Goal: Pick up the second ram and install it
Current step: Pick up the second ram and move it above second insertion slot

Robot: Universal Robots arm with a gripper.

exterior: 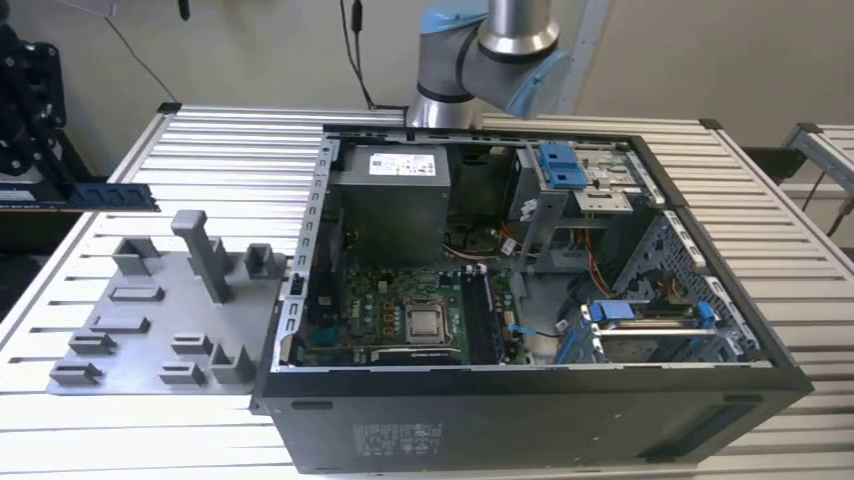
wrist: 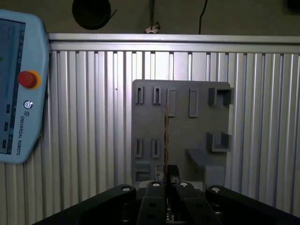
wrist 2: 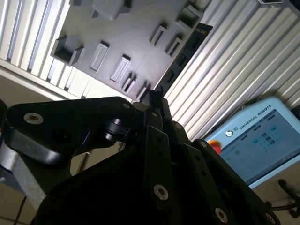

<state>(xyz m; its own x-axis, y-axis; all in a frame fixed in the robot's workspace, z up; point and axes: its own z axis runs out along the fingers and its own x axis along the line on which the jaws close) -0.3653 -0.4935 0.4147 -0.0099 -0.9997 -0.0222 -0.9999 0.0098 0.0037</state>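
Observation:
The second ram [exterior: 115, 195], a slim blue-green stick, hangs level above the table at the exterior view's left, over the far end of the grey slotted holder tray [exterior: 147, 320]. My gripper [exterior: 56, 194] is shut on it near its middle, and one end sticks out toward the computer case. In the first wrist view the ram [wrist: 166, 136] shows edge-on as a thin line rising from my gripper [wrist: 167, 180] over the tray [wrist: 197, 131]. In the second wrist view the ram [wrist 2: 185, 54] runs out from my gripper [wrist 2: 153, 96].
The open computer case [exterior: 534, 420] lies on the slatted table [exterior: 214, 140], its motherboard [exterior: 400, 320] and memory slots [exterior: 478, 320] exposed. A teach pendant [wrist: 18, 89] lies on the table beside the tray, also seen as a pendant [wrist 2: 253, 140]. The arm's base [exterior: 487, 60] stands behind the case.

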